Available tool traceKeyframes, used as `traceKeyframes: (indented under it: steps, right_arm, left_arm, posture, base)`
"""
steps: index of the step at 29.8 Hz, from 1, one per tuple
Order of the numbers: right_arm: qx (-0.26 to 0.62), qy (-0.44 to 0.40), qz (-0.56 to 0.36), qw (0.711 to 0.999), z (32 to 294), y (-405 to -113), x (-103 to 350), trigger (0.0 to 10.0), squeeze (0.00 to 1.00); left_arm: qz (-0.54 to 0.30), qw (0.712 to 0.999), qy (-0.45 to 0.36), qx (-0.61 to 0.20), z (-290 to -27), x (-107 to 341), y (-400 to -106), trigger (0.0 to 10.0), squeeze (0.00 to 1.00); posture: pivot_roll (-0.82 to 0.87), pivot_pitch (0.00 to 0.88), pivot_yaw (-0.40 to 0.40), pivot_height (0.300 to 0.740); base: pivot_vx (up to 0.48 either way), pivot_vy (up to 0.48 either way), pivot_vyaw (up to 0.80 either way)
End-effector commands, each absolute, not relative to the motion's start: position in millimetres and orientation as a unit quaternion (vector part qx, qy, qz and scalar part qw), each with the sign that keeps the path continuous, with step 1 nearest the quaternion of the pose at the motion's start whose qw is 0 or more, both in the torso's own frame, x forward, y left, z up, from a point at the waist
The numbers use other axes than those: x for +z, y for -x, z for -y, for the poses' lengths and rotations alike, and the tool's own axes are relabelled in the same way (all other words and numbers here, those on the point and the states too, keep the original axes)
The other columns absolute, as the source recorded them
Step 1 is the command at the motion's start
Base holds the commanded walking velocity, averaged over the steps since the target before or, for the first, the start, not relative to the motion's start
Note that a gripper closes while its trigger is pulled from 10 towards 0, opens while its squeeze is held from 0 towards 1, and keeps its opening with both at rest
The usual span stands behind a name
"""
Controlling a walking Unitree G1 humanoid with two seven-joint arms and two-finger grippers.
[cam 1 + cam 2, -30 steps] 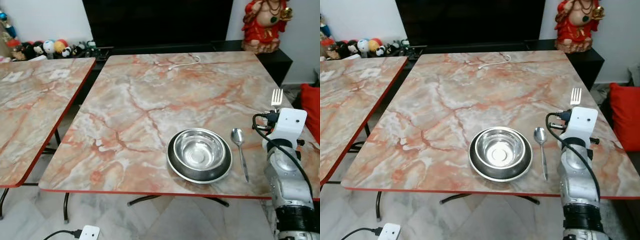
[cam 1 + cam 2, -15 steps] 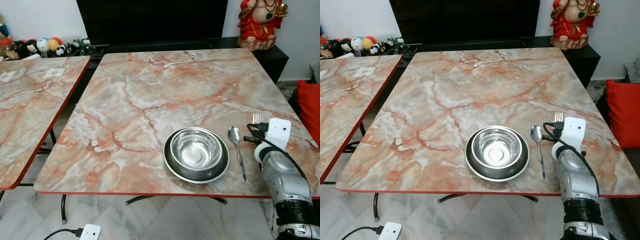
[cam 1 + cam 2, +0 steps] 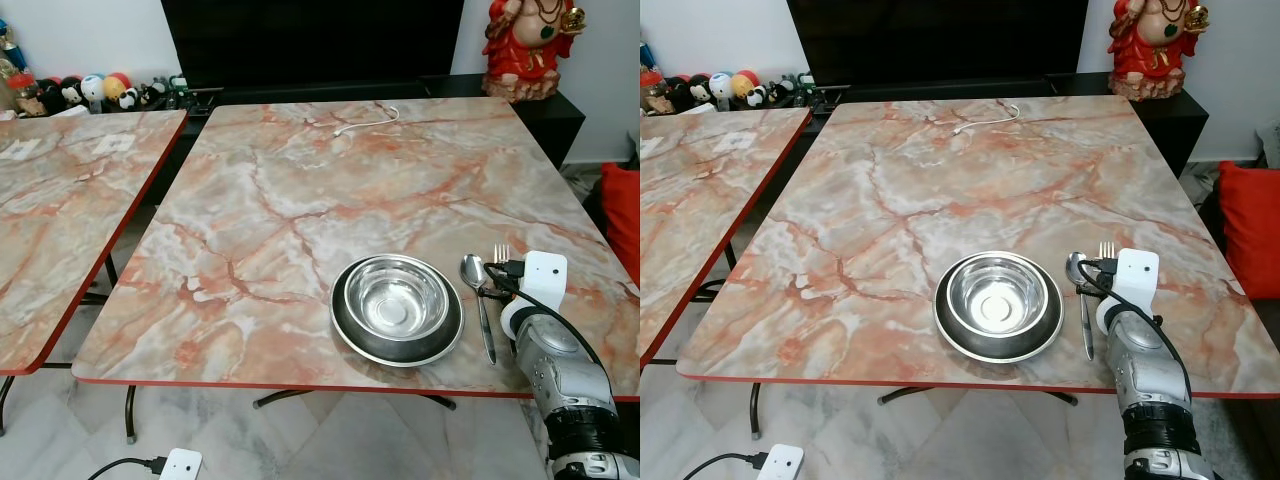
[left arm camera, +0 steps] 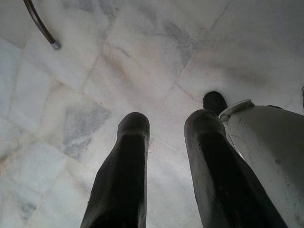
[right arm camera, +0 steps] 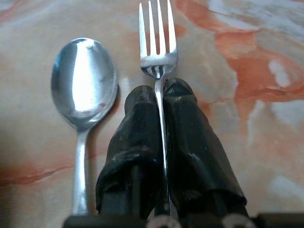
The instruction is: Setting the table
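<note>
A steel bowl [image 3: 397,298] sits inside a dark plate [image 3: 345,329] near the front edge of the marble table [image 3: 300,200]. A spoon [image 3: 477,286] lies just right of the plate, bowl end away from me. My right gripper [image 5: 160,97] is shut on a fork [image 5: 157,40], whose tines [image 3: 501,252] poke out past the wrist, low over the table right beside the spoon [image 5: 84,90]. My left gripper [image 4: 166,126] hangs idle over the tiled floor, its fingers [image 4: 128,156] apart with nothing between them.
A second marble table [image 3: 60,210] stands to the left across a narrow gap. A white cable [image 3: 368,121] lies at the far edge of the main table. A red statue [image 3: 527,45] stands at the back right, a red cushion [image 3: 625,215] to the right, small figurines [image 3: 95,90] at the back left.
My right arm has lowered the fork, from high over the table's right side down beside the spoon. The camera shifted slightly.
</note>
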State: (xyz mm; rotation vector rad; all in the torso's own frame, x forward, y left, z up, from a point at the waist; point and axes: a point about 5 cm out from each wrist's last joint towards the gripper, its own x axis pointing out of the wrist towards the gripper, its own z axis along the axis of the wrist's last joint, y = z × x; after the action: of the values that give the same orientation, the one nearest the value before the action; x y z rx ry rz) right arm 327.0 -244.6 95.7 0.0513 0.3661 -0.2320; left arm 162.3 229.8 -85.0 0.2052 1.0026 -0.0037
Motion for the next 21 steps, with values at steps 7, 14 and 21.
traceKeyframes:
  steps: [7, 14, 21]
  right_arm:
    - [-0.123, -0.014, -0.196, 0.973, 248, -323, 86, 10.0, 0.0]
    - [-0.121, 0.014, -0.194, 0.974, 247, -320, 80, 10.0, 0.0]
    - [-0.123, 0.02, -0.198, 0.972, 245, -319, 76, 10.0, 0.0]
  left_arm:
    - [-0.491, 0.865, -0.1, 0.001, -234, -87, -157, 10.0, 0.0]
    - [-0.491, 0.865, -0.101, 0.001, -234, -86, -157, 10.0, 0.0]
    - [-0.491, 0.865, -0.102, 0.002, -235, -86, -157, 10.0, 0.0]
  posture:
    - [-0.13, 0.047, 0.085, 0.74]
    - [-0.13, 0.047, 0.087, 0.74]
    - [-0.13, 0.045, 0.089, 0.74]
  base:
    - [0.0, 0.0, 0.0]
    - [0.0, 0.0, 0.0]
    - [0.0, 0.0, 0.0]
